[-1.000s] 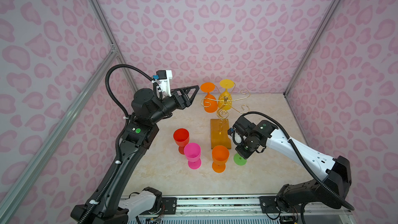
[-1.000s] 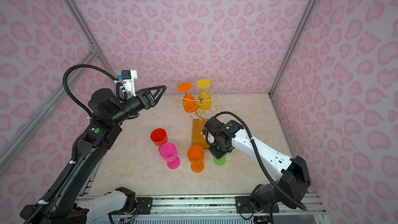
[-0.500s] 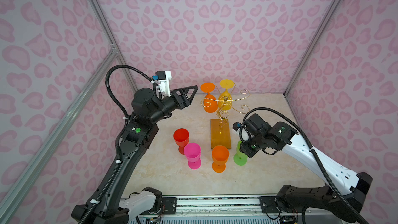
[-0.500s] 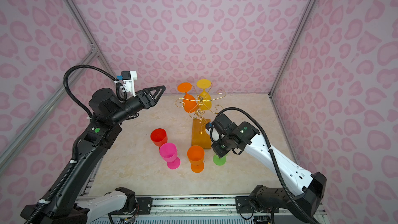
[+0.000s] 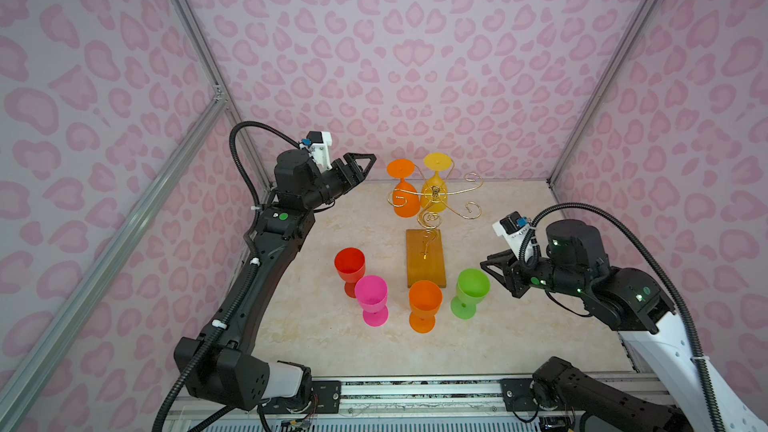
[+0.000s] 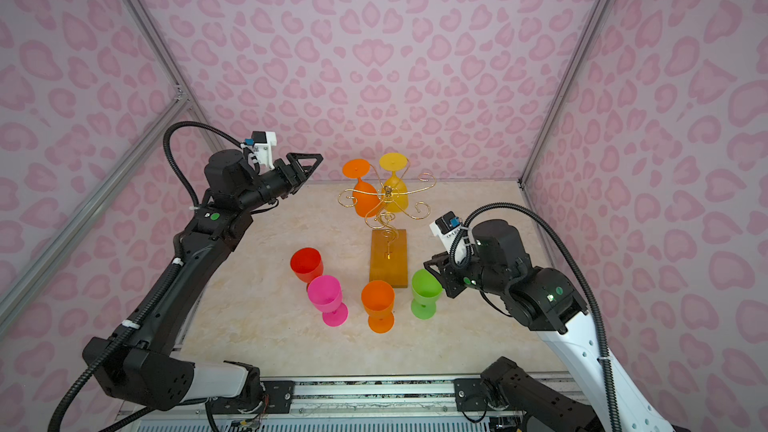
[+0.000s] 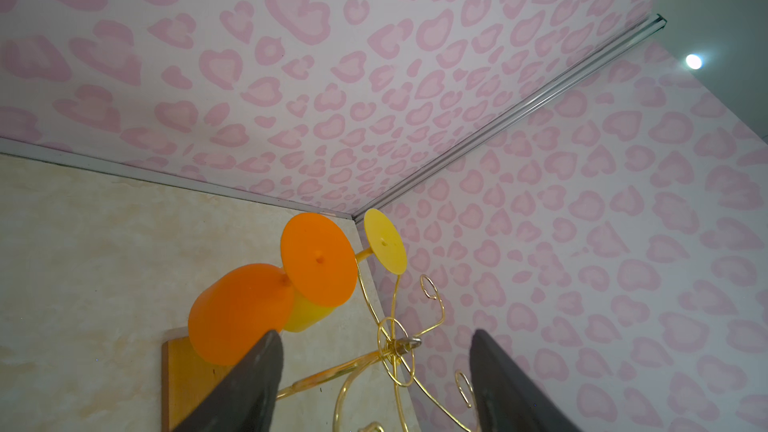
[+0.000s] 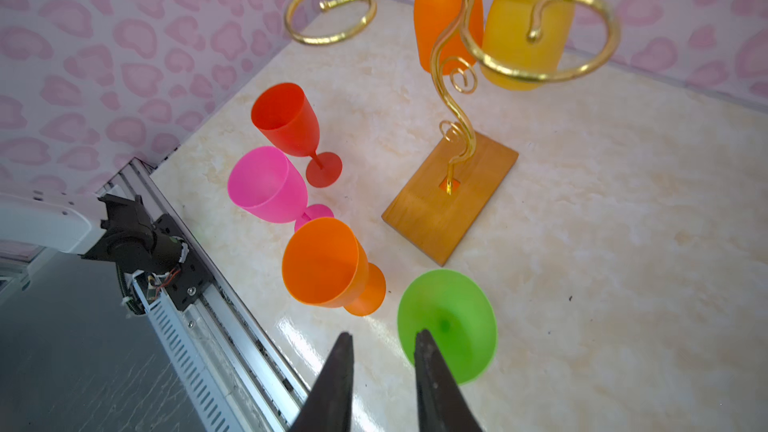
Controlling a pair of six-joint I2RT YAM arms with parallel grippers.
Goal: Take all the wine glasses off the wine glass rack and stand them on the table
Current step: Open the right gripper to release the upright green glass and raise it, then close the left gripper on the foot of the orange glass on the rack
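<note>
1. The table (image 5: 519, 326) is a pale marbled top between pink patterned walls, and it carries everything.
2. The wine glass rack (image 5: 424, 259) stands in the middle of the table, somewhat nearer to the far edge. Its amber base lies flat and its gold arms spread above it. In both top views the stem looks very short, so its height is hard to judge.
3. Two glasses hang upside down on the far side of the rack. The hanging orange glass (image 5: 405, 201) is toward the left edge and the yellow glass (image 6: 399, 201) is just beside it. I think these two are what is left to do.
4. Four glasses stand upright around the near end of the base, toward the front edge: the red glass (image 5: 350, 261), the pink glass (image 5: 371, 295), the standing orange glass (image 5: 424, 301) and the green glass (image 5: 473, 286). The other arms of the rack are bare, so I judge the task about two thirds done.
5. The left gripper (image 5: 368, 162) hangs in the air over the far-left part of the table. Its jaws are spread wide and empty, and it points at the hanging orange glass but is apart from it.
6. The right gripper (image 8: 383, 334) is high, just beside the green glass on the side of the right edge. Its jaws are only a little parted, with nothing between them. Neither finger touches the green rim.
7. How the feet of the hanging glasses sit in the spirals is too small to see.
</note>
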